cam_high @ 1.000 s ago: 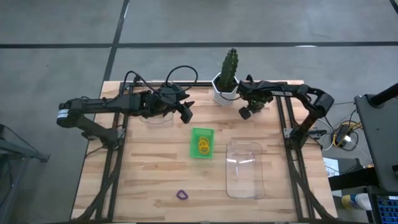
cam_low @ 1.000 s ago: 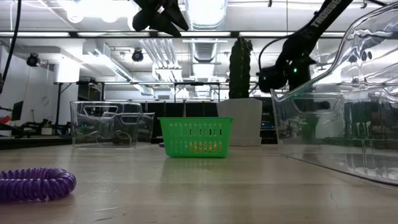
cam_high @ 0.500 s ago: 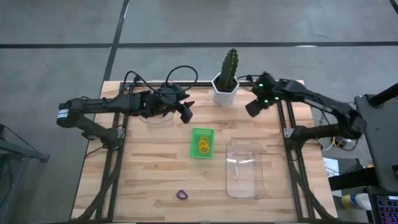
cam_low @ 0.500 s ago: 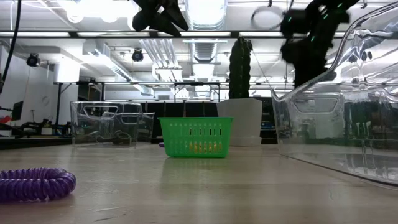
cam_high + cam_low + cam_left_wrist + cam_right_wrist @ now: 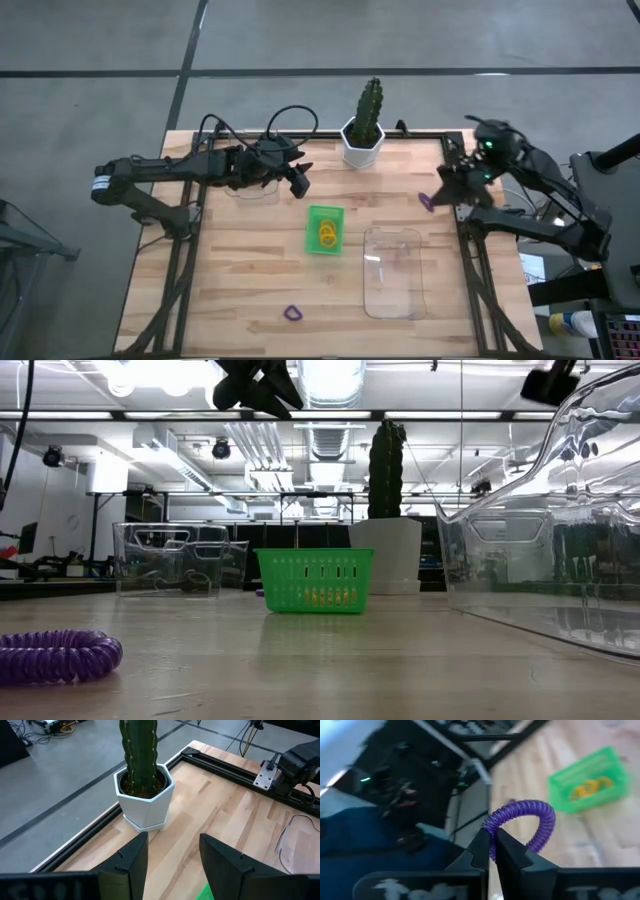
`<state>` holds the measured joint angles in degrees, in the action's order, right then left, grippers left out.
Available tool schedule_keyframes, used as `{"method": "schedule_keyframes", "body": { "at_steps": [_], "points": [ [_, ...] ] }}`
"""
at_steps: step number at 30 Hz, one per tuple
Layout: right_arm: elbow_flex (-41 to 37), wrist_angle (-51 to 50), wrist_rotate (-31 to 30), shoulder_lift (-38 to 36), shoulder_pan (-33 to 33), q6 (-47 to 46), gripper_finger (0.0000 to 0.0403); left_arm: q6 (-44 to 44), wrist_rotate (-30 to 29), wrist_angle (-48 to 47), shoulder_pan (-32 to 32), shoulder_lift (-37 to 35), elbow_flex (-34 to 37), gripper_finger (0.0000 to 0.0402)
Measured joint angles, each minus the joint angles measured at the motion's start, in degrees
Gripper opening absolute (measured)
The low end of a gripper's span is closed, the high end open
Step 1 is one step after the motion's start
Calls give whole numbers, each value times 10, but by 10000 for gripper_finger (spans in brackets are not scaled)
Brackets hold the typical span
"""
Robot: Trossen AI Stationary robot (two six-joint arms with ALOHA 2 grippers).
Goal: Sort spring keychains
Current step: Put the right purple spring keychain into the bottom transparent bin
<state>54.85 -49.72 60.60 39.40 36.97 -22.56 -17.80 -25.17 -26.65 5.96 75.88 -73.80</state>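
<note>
Since the earlier frame, the right arm has swung from beside the cactus [image 5: 371, 100] to the table's right edge. Its right gripper [image 5: 492, 845] is clenched on a purple keychain [image 5: 427, 201], pinching one point of the coil; the rest of the loop projects past the fingertips, above the table and well apart from the green tray [image 5: 325, 228]. Judged light, springy and soft; a pinch across a single strand should hold. A second purple keychain [image 5: 292, 314] lies near the front edge. The left gripper [image 5: 172, 855] hangs released near the cactus, empty.
</note>
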Motion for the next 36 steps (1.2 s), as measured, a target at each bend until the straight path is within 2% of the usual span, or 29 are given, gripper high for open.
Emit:
{"method": "schedule_keyframes", "body": {
  "at_steps": [7, 16, 21, 24, 28, 33, 36],
  "points": [
    [0, 37, 80, -72, 0, -35, 13, 0, 0, 0, 0, 0, 0, 169],
    [0, 98, 83, -121, 0, -102, 13, -6, 0, 0, 0, 0, 0, 169],
    [-2, 96, 4, -124, 0, -153, 13, -14, 0, 0, 0, 0, 0, 169],
    [-9, 93, -10, -118, 0, -168, 13, -24, 0, 0, 0, 0, 0, 169],
    [-14, 45, -30, -109, -4, -164, 13, -37, 2, 1, -2, 0, 8, 169],
    [-19, -20, -128, -83, -29, -137, 13, -64, 2, 0, -2, 0, 34, 169],
    [-20, -19, -143, -60, -47, -130, 13, -76, 2, 0, -2, 0, 48, 169]
  ]
}}
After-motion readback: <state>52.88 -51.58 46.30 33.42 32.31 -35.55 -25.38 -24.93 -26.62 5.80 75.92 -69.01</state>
